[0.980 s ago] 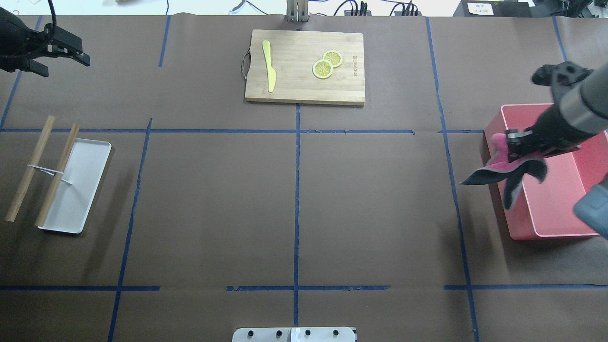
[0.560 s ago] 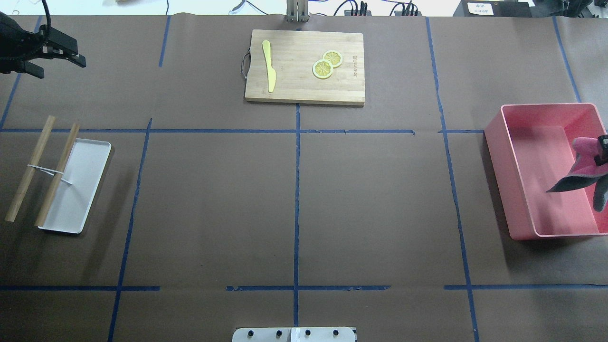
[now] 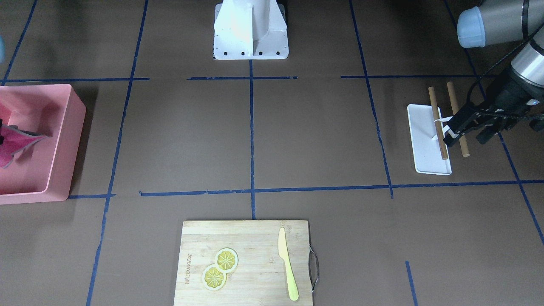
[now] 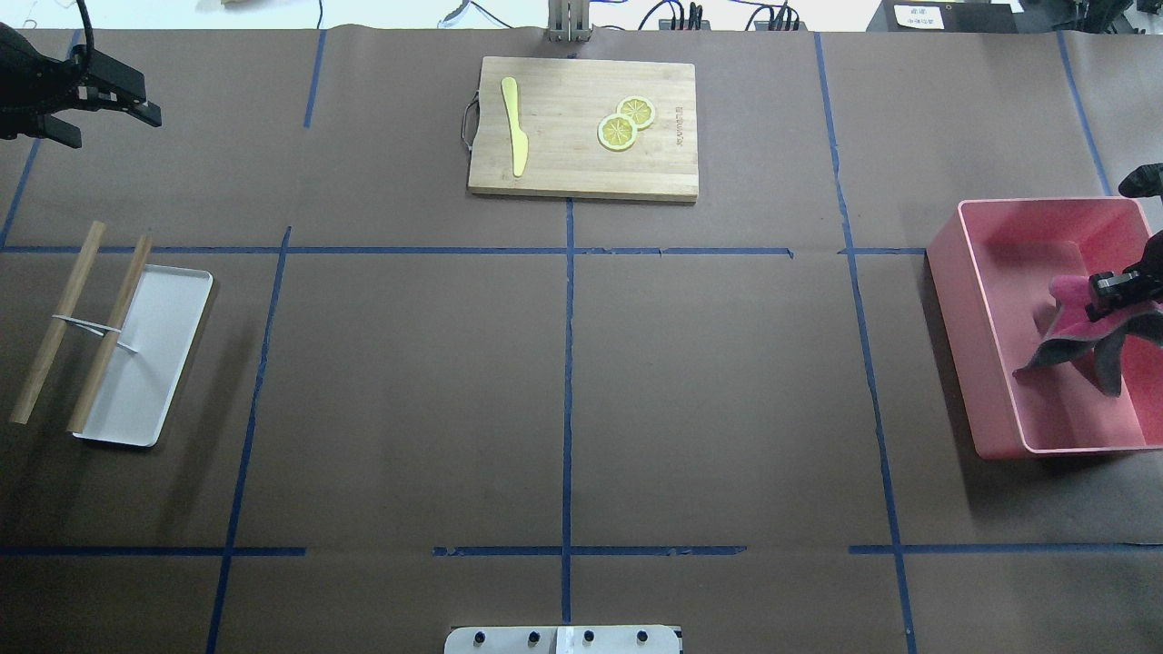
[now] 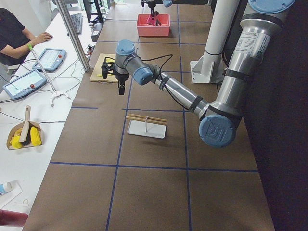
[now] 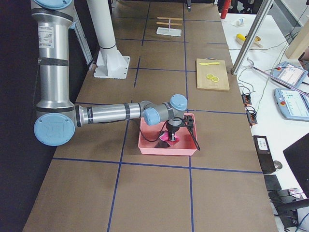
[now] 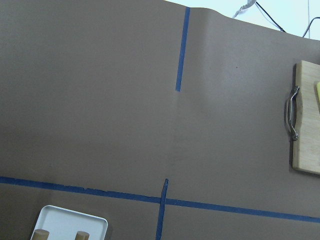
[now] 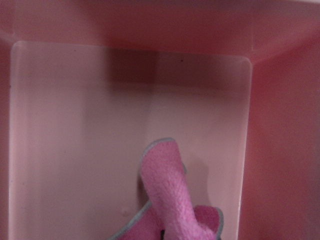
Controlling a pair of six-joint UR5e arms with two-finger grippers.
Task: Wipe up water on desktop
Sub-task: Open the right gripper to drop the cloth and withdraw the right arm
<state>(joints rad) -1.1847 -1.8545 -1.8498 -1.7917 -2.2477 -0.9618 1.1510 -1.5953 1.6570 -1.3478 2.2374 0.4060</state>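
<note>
Desktop (image 4: 563, 381) is judged dry; cloth (image 4: 1072, 341) is clamped by right gripper (image 4: 1113, 289) over bin (image 4: 949, 300), drop pending; left gripper (image 3: 466, 137) is spread, empty

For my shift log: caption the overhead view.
Right claw holds pink cloth over pink bin; left claw hovers open above the desktop, far left.
</note>
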